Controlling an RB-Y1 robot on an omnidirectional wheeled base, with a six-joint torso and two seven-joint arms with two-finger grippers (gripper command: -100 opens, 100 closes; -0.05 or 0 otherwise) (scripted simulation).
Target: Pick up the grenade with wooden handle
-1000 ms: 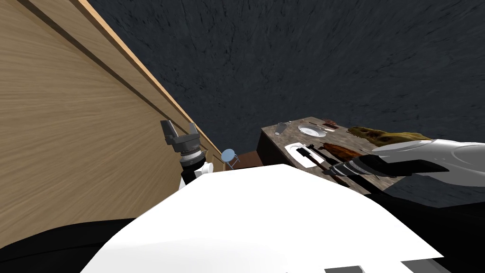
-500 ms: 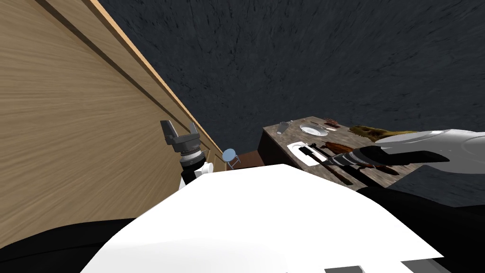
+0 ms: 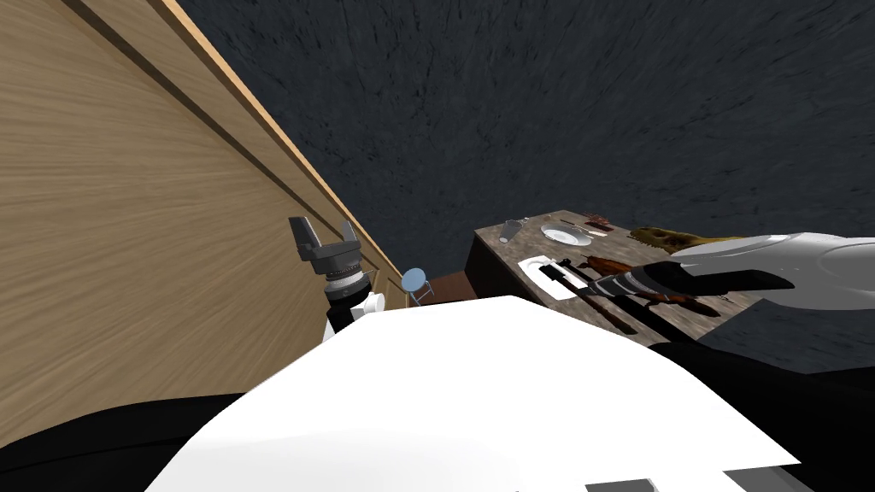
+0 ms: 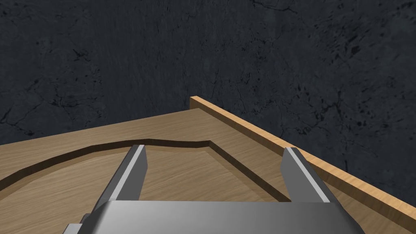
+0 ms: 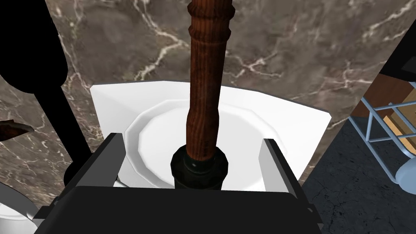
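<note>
The grenade [image 5: 205, 81] has a turned red-brown wooden handle and a dark head. It lies across a white square plate [image 5: 252, 122] on the marbled brown table [image 5: 284, 48]. My right gripper [image 5: 193, 141] is open and hangs over the dark head, one finger on each side, neither touching it. In the head view the right gripper [image 3: 596, 285] reaches in from the right over the grenade [image 3: 554, 273] and the white plate [image 3: 534, 265]. My left gripper [image 3: 325, 235] is raised beside a wooden panel, open and holding nothing.
The table [image 3: 504, 248] also carries a round plate [image 3: 564, 234], a small cup [image 3: 511, 229], a brown lump [image 3: 662, 295] and an olive lump [image 3: 662, 237]. A blue stool [image 3: 414, 278] stands off the table's left end on the dark floor. The wooden panel [image 3: 128, 213] lines my left.
My right arm has moved slightly farther in over the table, bringing its gripper above the white plate and the grenade. The left arm has stayed still.
</note>
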